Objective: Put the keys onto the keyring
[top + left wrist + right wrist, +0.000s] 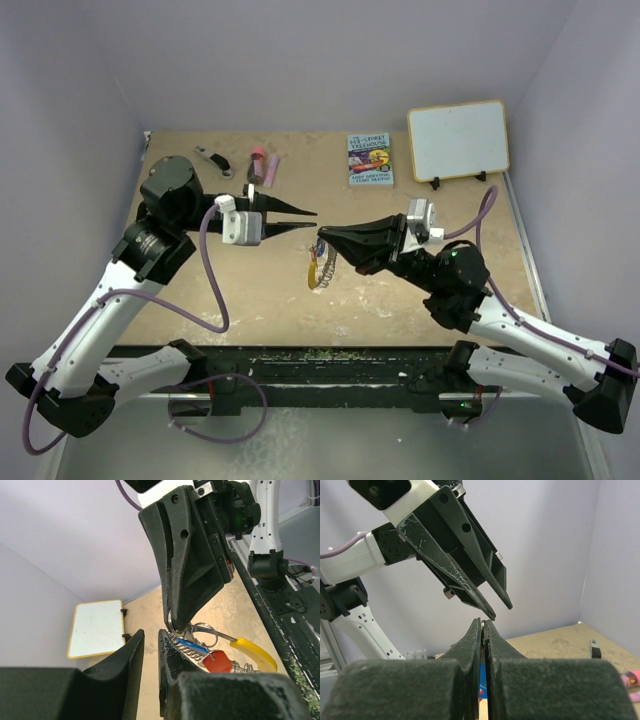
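right gripper (pixel 322 235) has its jaws pressed nearly together on a thin metal loop of the keyring (pixel 317 268), which hangs below the fingertips over the table (pixel 260 290), nearer the arms than the small book (pixel 370 160) and a bit left of it. the ring is part silvery coil, part smooth yellow-orange band. in the left wrist view the blue key (pixel 191 645) and red key (pixel 218 663), both with flat plastic heads, lie against the coil; cannot tell whether they are threaded on it. left gripper (pixel 313 220) is up off the table, left of the book and nearer the arms. its jaws are a narrow gap apart with nothing between them, the tips just beside the right gripper's tips and not touching. fingers are scuffed matte black wedges. the tan, mottled table is bare around the hanging ring. a white board (pixel 458 140) with a yellow frame stands right of the book, leaning back on black feet. a pink-and-red tube (pixel 262 165) and a black-and-silver clip tool (pixel 212 160) lie left of the book. lilac walls close three sides.
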`<action>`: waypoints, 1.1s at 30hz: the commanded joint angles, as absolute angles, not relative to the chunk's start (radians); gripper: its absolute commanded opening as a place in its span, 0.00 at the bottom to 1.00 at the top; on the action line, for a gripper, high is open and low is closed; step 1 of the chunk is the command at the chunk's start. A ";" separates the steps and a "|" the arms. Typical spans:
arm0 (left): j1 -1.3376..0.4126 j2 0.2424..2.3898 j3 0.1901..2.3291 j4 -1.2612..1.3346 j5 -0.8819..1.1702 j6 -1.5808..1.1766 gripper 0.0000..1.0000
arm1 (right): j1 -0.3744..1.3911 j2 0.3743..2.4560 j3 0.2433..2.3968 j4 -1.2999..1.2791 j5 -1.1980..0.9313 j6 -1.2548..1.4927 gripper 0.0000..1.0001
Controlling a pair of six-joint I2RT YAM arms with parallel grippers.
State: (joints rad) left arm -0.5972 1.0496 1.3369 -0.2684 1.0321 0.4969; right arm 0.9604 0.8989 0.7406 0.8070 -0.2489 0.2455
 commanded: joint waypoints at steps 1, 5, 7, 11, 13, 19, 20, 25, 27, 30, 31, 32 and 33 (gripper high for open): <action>-0.597 1.027 1.329 -0.189 1.006 0.484 0.21 | 0.965 0.874 0.730 0.979 -0.208 0.262 0.00; -0.596 1.019 1.318 -0.218 1.018 0.505 0.22 | 0.965 0.866 0.713 1.029 -0.194 0.276 0.00; -0.596 1.015 1.310 -0.223 1.031 0.506 0.22 | 0.965 0.865 0.711 1.041 -0.194 0.281 0.00; -0.597 1.013 1.290 -0.212 1.048 0.490 0.24 | 0.965 0.875 0.717 1.065 -0.206 0.290 0.00; -0.596 1.013 1.277 -0.184 1.058 0.460 0.27 | 0.965 0.882 0.718 1.080 -0.213 0.296 0.00; -0.597 1.012 1.237 -0.081 1.077 0.376 0.39 | 0.965 0.901 0.724 1.108 -0.232 0.320 0.00; -0.597 1.013 1.231 -0.061 1.075 0.356 0.39 | 0.965 0.904 0.725 1.114 -0.235 0.324 0.00; -0.599 1.015 1.215 -0.003 1.090 0.316 0.40 | 0.964 0.923 0.720 1.148 -0.244 0.342 0.00; -0.601 1.015 1.214 0.012 1.091 0.307 0.40 | 0.965 0.933 0.721 1.155 -0.249 0.347 0.00; -0.600 1.016 1.219 0.033 1.095 0.288 0.40 | 0.965 0.944 0.717 1.170 -0.259 0.360 0.00; -0.601 1.015 1.219 0.041 1.101 0.279 0.40 | 0.965 0.947 0.712 1.180 -0.259 0.364 0.00; -0.601 1.013 1.217 0.049 1.106 0.270 0.39 | 0.965 0.950 0.707 1.189 -0.260 0.368 0.00; -0.601 1.012 1.215 0.057 1.114 0.260 0.39 | 0.965 0.952 0.703 1.200 -0.261 0.374 0.00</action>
